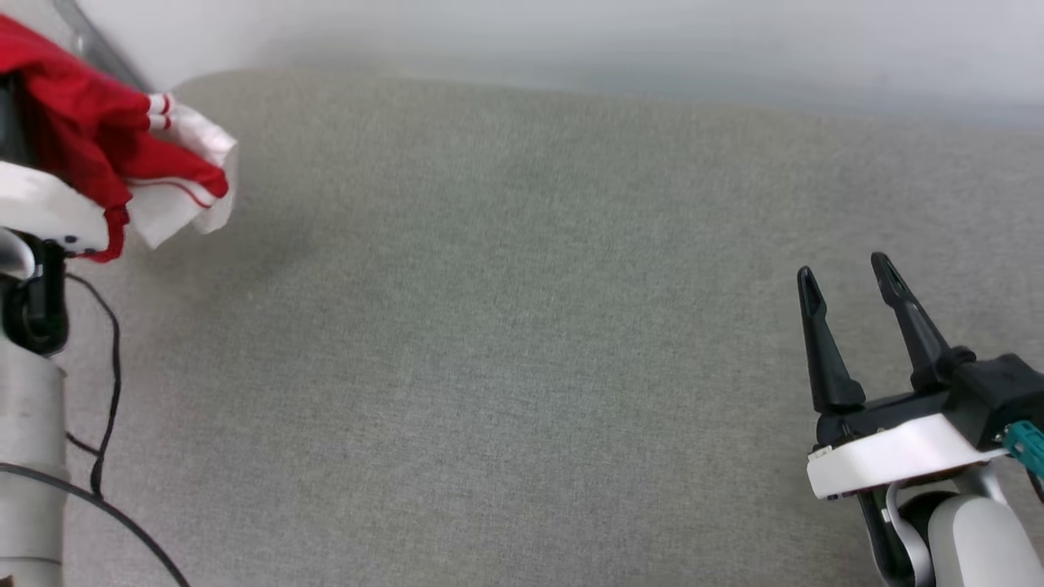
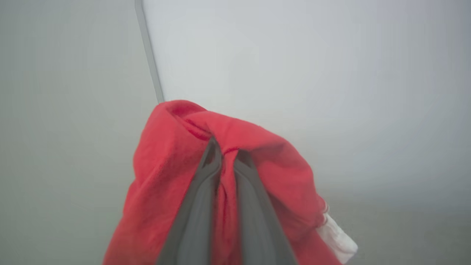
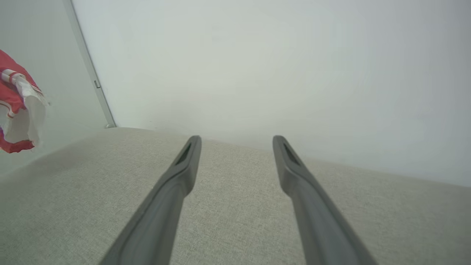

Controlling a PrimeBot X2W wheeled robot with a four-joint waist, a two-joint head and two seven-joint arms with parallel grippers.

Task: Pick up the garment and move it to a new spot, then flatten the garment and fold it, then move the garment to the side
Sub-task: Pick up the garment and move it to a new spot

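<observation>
Nearest us, right fingers are spread wide with nothing between them, hovering over the near right part of the bench. Left fingers are pinched together on a bunched fold of the garment. It hangs in a clump above the bench's far left corner, its white sleeve with stripe trim drooping toward bench centre. We can't tell whether the lowest cloth touches the bench. Behind the bench is a pale wall. We judge the garment light, limp and a bit slick, so a single pinch leaves it balled. For flattening we'd take it at shoulder seams or hem corners, one per side, so it drapes open
</observation>
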